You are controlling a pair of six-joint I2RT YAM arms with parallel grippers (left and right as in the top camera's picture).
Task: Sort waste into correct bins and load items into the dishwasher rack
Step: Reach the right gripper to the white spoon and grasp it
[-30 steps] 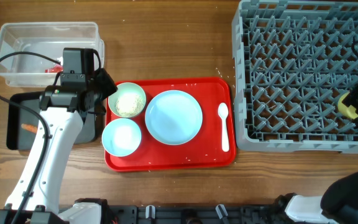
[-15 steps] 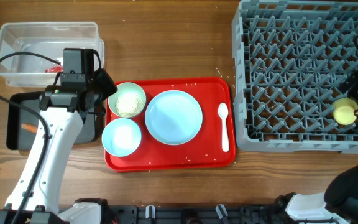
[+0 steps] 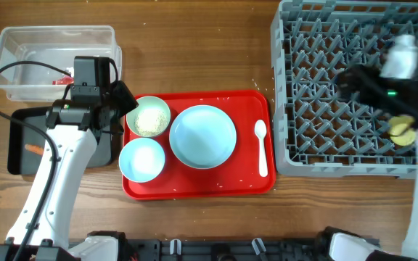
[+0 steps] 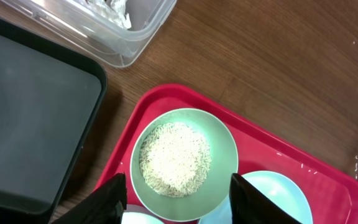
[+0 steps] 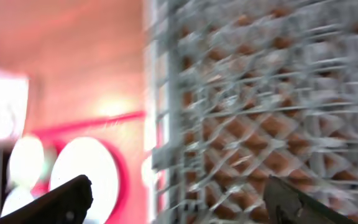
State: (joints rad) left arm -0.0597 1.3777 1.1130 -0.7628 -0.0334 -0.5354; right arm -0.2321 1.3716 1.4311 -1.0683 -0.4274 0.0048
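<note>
Pale green round bowl [image 4: 222, 158] of loose white rice grains [image 4: 174, 158] framed by left jaws, spread and empty, on red flat serving tray [image 4: 266, 149]. Right jaws wide apart, empty, above grey plastic pegged rack [image 3: 339, 43] with small yellow cup [image 3: 400, 130] inside. Risk: a tilted lift, spilling rice short of shallow black tray [image 4: 30, 124].
</note>
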